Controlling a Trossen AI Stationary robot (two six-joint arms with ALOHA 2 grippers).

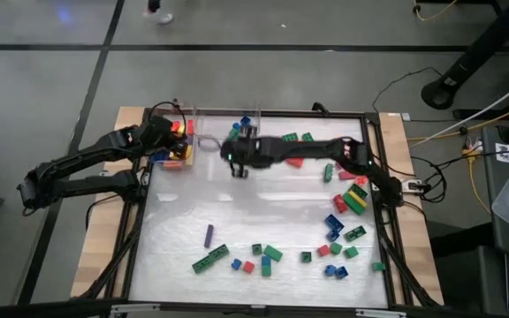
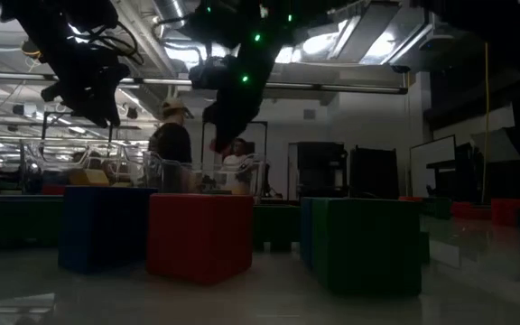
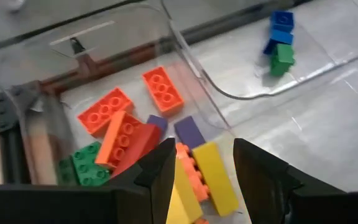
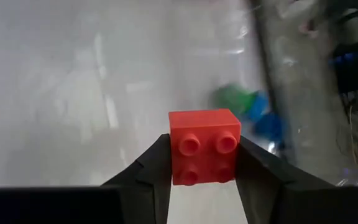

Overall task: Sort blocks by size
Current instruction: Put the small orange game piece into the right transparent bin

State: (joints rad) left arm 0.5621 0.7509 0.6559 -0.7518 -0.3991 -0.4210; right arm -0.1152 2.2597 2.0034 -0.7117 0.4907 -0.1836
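Blocks (image 1: 338, 231) scattered on table, well behind and beside my right claw (image 1: 237, 168); left claw (image 1: 177, 134) over clear bin (image 1: 193, 113).

Low view: dim, but shows both arms overhead.

Left wrist: fingers (image 3: 160, 171) spread, empty; long bricks (image 3: 163, 90) piled just below, my guess long-size bin.

Right wrist: right claw pinching small red square brick (image 4: 204, 154), held clear of table, likely bound for second bin beyond.
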